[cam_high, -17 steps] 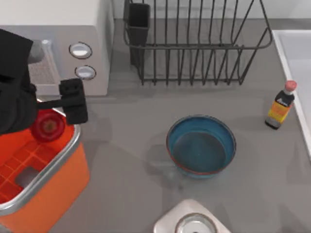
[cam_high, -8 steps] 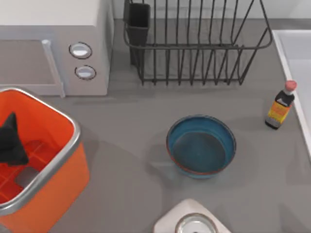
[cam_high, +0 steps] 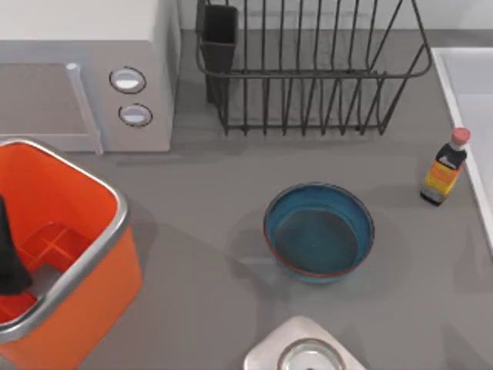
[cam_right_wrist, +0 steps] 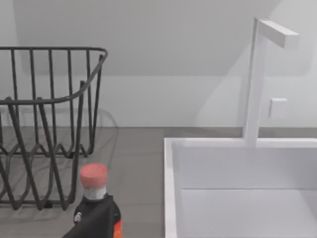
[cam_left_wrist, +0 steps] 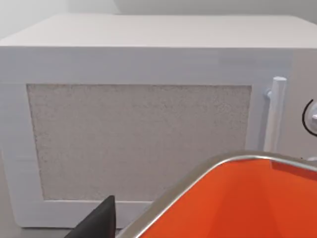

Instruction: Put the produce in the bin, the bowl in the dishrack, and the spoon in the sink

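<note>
The orange bin (cam_high: pixel 92 254) with its silver rim stands at the table's front left, and its corner shows in the left wrist view as the bin (cam_left_wrist: pixel 237 198). The produce is hidden from sight. A black part of my left gripper (cam_high: pixel 9 258) hangs over the bin's left side. The blue bowl (cam_high: pixel 319 231) sits upright in the middle of the table. At the back stands the wire dishrack (cam_high: pixel 308 73) with its black cup (cam_high: pixel 219 35). The white sink (cam_high: pixel 471 92) lies at the right edge. A dark tip of my right gripper (cam_right_wrist: pixel 94 220) faces the sink (cam_right_wrist: pixel 237 188). The spoon is out of view.
A white microwave (cam_high: pixel 85 69) stands behind the bin. A small sauce bottle (cam_high: pixel 445 166) with a pink cap stands between the bowl and the sink. A pale silver object with a round top (cam_high: pixel 304 351) sits at the front edge. A faucet (cam_right_wrist: pixel 257 74) rises behind the sink.
A second ago my left gripper held the red produce over the bin. The arm has since pulled back to the left edge, and the produce has gone from sight.
</note>
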Motion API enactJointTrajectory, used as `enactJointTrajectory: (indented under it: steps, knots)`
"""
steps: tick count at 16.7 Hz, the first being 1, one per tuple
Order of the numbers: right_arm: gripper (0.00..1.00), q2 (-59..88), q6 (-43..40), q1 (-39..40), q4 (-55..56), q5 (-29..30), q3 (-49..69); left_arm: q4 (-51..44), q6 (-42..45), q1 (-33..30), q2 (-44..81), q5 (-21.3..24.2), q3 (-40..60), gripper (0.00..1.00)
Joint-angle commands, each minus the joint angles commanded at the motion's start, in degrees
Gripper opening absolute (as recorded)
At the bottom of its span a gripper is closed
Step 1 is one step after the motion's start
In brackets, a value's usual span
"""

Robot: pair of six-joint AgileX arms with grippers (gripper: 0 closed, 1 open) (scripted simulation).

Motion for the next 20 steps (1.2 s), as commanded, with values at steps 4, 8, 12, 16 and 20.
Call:
enactJointTrajectory:
  steps: [4,8,12,16,20]
  knots:
    - [1.00,0.00,0.00,0.00,0.00,0.00,0.00,0.08,0.07,0.06,-0.15,0.03,-0.12,1.00]
    - [1.00,1.73,0.51,0.49,-1.32,0.04,1.53,0.08,0.07,0.06,-0.15,0.03,-0.12,1.00]
    - [1.00,12.31,3.45,3.38,-8.73,0.08,10.92,0.08,0.07,0.06,-0.15,0.03,-0.12,1.00]
    - [1.00,31.48,8.24,8.07,-20.53,0.02,26.90,0.08,0.07,0.06,-0.15,0.03,-0.12,1.00]
    - [1.00,53.02,13.91,13.47,-34.37,-0.03,44.58,0.08,0.07,0.06,-0.15,0.03,-0.12,1.00]
